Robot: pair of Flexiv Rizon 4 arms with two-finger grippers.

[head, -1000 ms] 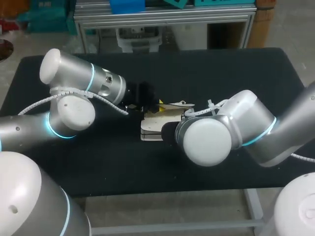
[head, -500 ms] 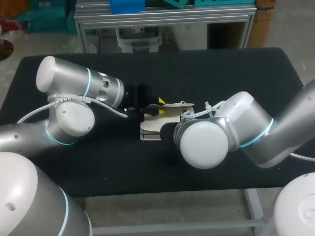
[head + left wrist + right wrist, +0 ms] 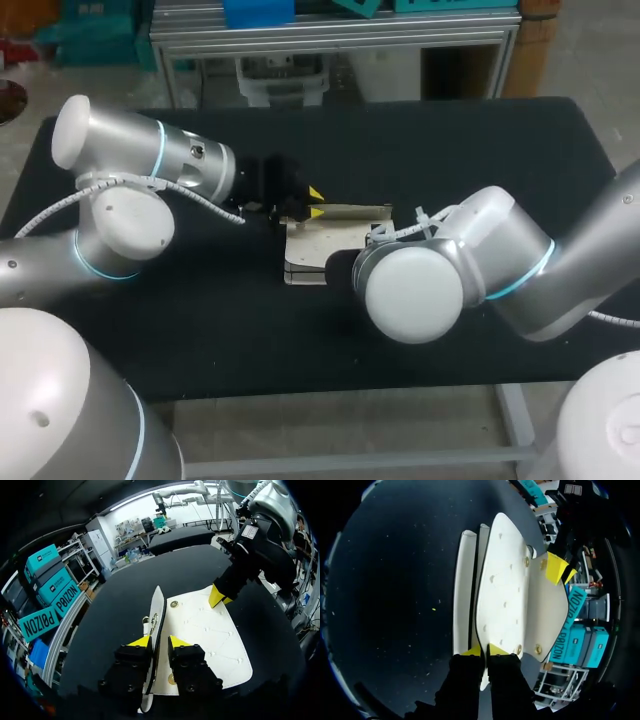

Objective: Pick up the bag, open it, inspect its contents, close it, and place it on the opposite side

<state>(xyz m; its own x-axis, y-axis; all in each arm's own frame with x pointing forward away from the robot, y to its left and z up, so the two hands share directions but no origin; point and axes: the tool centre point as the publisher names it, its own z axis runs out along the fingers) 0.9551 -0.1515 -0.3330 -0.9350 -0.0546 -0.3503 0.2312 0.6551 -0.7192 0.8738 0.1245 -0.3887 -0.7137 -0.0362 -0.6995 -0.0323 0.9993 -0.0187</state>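
While the white bag (image 3: pixel 322 252) lies mid-frame on the desk (image 3: pixel 450 150), the left end effector (image 3: pixel 159 641) is closing on its flap and the right end effector (image 3: pixel 484 650) pinches the bag tightly, so opening seems underway, with inspecting, closing and placing left.

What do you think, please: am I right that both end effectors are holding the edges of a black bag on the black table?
Not quite: the bag is white, not black, as the left wrist view shows. Also, only the right end effector holds its edge on the black table; the left end effector is still closing on the flap.
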